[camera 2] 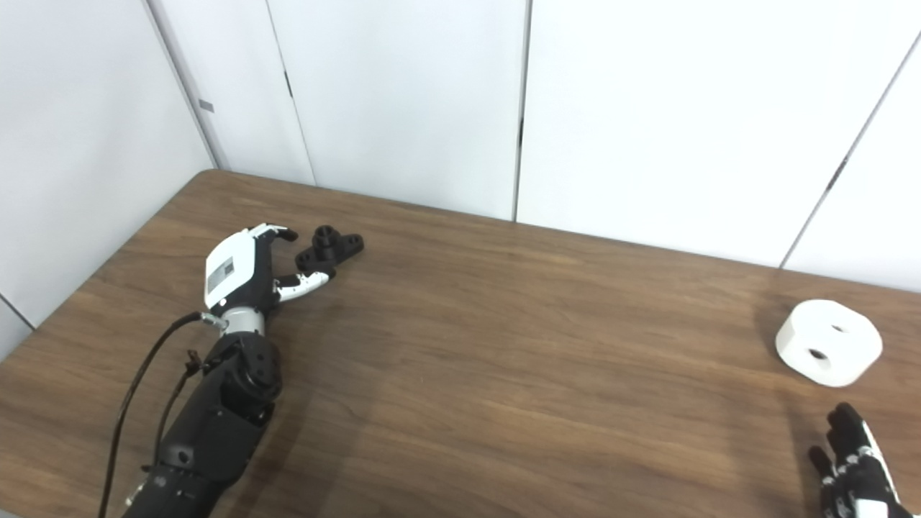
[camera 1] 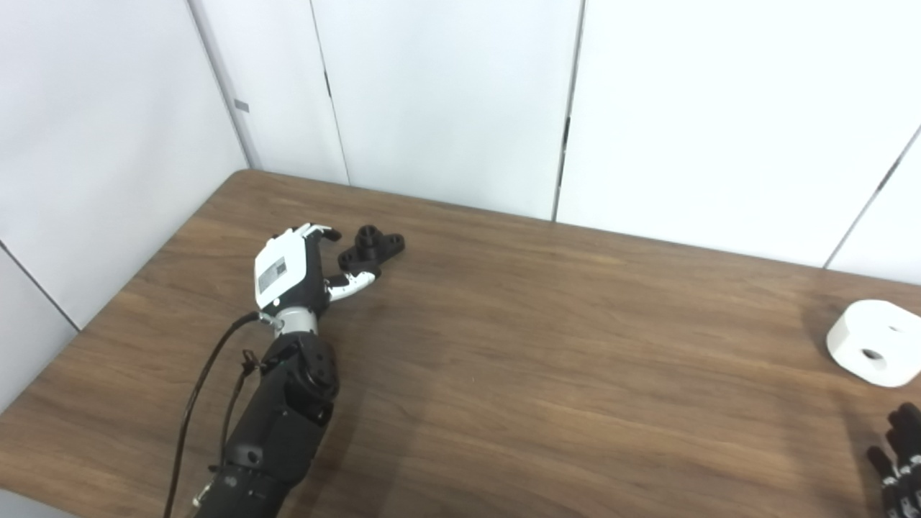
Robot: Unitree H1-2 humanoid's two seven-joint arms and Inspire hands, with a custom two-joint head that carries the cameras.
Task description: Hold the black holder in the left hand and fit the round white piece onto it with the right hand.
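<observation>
At the far left of the wooden surface, the left hand reaches toward the black holder, which lies flat just beyond it. The hand is open and grips nothing: its fingers extend above the holder's near end and its thumb below, close to the holder or just touching it, though which cannot be told. Well apart, near the right edge, the round white piece rests on the surface with a hole in its top face. Just short of it, at the bottom right corner, the right hand enters only partly, its fingers spread and upraised, holding nothing and clear of the piece. White wall panels stand behind.
</observation>
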